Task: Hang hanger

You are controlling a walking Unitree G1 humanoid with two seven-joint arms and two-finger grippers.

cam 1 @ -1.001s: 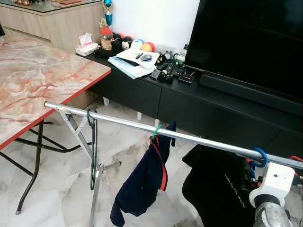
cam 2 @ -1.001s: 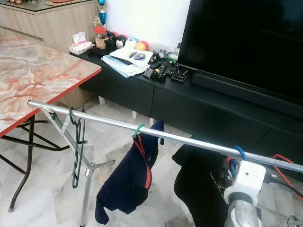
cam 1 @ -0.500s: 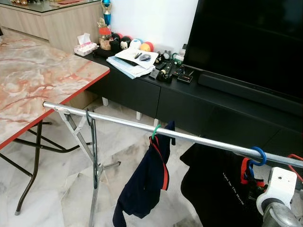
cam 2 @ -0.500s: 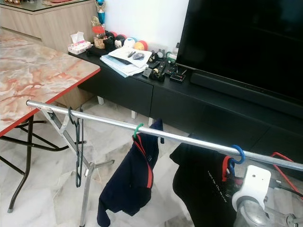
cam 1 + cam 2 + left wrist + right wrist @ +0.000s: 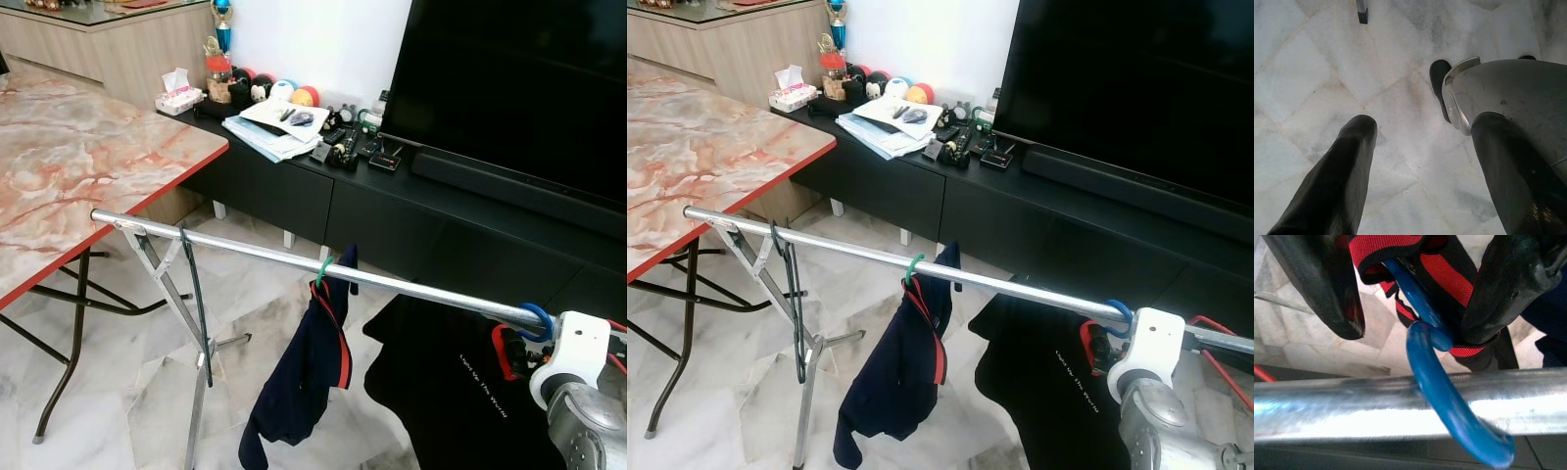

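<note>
A blue hanger hook sits over the silver rail near its right end, with a black T-shirt with a red-trimmed collar hanging from it. My right gripper is just under the rail, open, one black finger on each side of the blue hook's neck; the neck rests against one finger. The white right wrist is level with the rail. My left gripper hangs open above the marble floor.
On the same rail hang a navy garment on a green hanger and a bare black hanger. A marble-topped folding table stands at the left. Behind the rail are a cluttered black TV cabinet and a large TV.
My right wrist has moved a little at the level of the rail. The black T-shirt has swung left and spread out. The bare black hanger and the navy garment are swaying.
</note>
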